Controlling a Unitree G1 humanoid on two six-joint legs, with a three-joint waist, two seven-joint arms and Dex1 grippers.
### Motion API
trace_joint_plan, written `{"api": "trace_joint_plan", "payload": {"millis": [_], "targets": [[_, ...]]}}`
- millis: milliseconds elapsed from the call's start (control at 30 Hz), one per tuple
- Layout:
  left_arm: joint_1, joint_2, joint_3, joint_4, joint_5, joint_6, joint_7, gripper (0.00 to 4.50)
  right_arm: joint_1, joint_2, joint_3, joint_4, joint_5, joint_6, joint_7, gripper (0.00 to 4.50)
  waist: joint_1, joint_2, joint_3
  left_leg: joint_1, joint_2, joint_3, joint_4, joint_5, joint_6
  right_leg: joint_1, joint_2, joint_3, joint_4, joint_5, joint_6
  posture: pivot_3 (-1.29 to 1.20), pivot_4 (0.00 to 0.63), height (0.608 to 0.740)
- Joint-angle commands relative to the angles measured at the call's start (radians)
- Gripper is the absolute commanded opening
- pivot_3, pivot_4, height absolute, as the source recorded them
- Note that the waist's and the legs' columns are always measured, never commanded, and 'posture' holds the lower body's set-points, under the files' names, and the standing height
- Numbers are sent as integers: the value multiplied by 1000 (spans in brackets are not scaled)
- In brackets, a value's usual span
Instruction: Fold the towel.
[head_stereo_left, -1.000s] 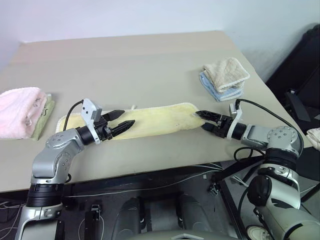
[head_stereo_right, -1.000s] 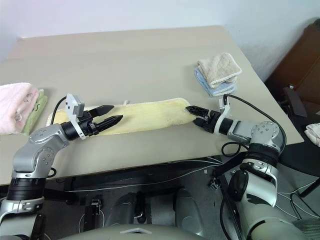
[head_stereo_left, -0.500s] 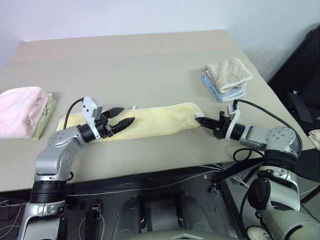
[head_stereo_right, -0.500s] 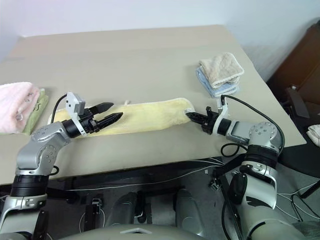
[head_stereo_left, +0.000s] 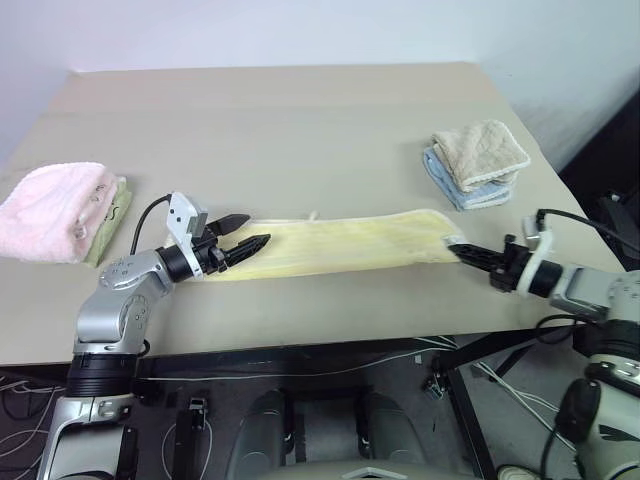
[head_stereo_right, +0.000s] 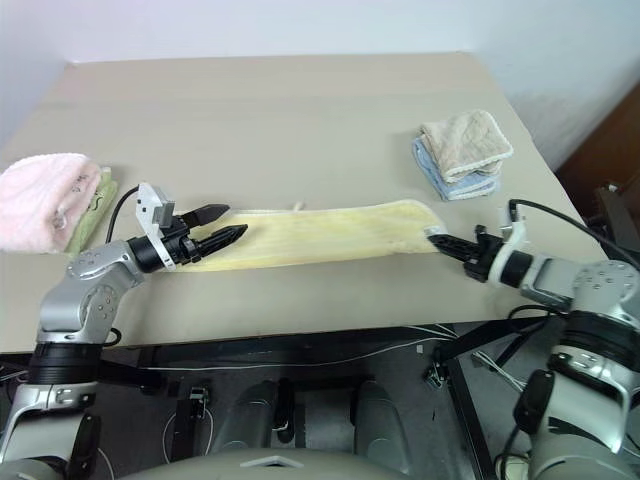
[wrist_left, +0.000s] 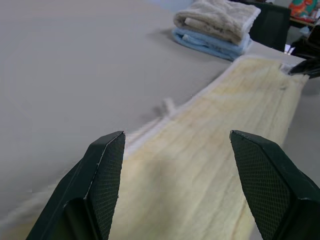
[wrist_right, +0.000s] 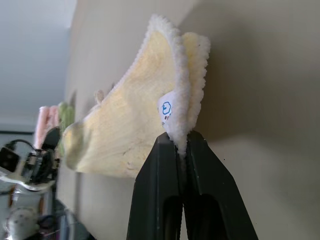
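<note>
I'm looking down at a plain beige table (head_stereo_left: 300, 120). The pale yellow towel (head_stereo_left: 340, 245) is lying stretched lengthwise near its front edge. A pink towel (head_stereo_left: 50, 210) is sitting on a green cloth (head_stereo_left: 112, 212) at the left edge, and a beige towel (head_stereo_left: 480, 155) is resting on a folded blue one (head_stereo_left: 470, 192) at the right.

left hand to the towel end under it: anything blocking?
Nothing visible. The left hand is open right over the near end of the towel, fingers straddling bare cloth. The right hand is shut on the far corner.
</note>
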Motion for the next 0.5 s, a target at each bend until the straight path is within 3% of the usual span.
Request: {"api": "trace_joint_plan", "payload": {"millis": [33, 200, 500], "targets": [[-26, -9, -8, -1, -1, -16, -11, 3494, 5, -40, -20, -49, 24, 5, 25, 42, -4, 0, 0, 0, 0, 0, 0, 0, 0, 0, 0, 0, 0, 0, 0, 0, 150, 740], [-40, -13, -13, 21, 3, -24, -19, 3494, -1, -45, -4, -145, 41, 4, 33, 42, -3, 0, 0, 0, 0, 0, 0, 0, 0, 0, 3, 0, 0, 0, 0, 0, 150, 740], [-42, -13, -31, 55, 34, -52, -31, 3494, 7, -59, 195, -553, 70, -71, 73, 42, -2, 0, 0, 0, 1, 0, 0, 0, 0, 0, 3, 0, 0, 0, 1, 0, 150, 740]]}}
